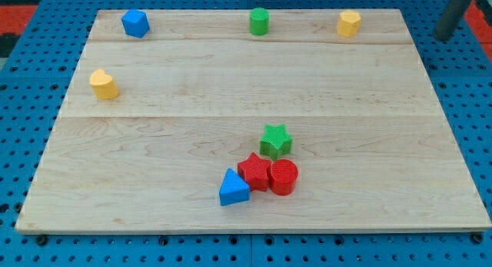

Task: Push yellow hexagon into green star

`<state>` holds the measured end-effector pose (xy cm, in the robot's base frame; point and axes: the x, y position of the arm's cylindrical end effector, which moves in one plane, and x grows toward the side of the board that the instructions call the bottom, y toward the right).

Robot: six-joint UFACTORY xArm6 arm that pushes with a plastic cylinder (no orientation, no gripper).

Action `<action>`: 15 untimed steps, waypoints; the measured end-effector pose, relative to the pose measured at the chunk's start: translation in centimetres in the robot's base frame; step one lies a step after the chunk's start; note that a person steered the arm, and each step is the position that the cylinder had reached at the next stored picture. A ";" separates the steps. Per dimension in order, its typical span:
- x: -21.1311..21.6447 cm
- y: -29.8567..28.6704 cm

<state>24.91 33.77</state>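
Observation:
The yellow hexagon (349, 23) sits near the board's top edge, right of centre. The green star (275, 140) lies below the board's middle, touching the top of the red star (254, 171). My rod shows blurred at the view's upper right corner, and my tip (443, 35) is off the board's right edge. The tip is right of the yellow hexagon and far from the green star, touching no block.
A red cylinder (283, 176) and a blue triangle (233, 188) flank the red star. A green cylinder (259, 21) and a blue block (134, 23) stand along the top edge. A yellow block (103, 84) sits at the left.

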 end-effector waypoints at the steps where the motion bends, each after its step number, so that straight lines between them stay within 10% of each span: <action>1: -4.9 -1.1; 6: 0.3 -23.4; 10: -0.9 -24.9; 12: 11.3 -30.0; 15: 6.9 -32.4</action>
<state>31.81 1.37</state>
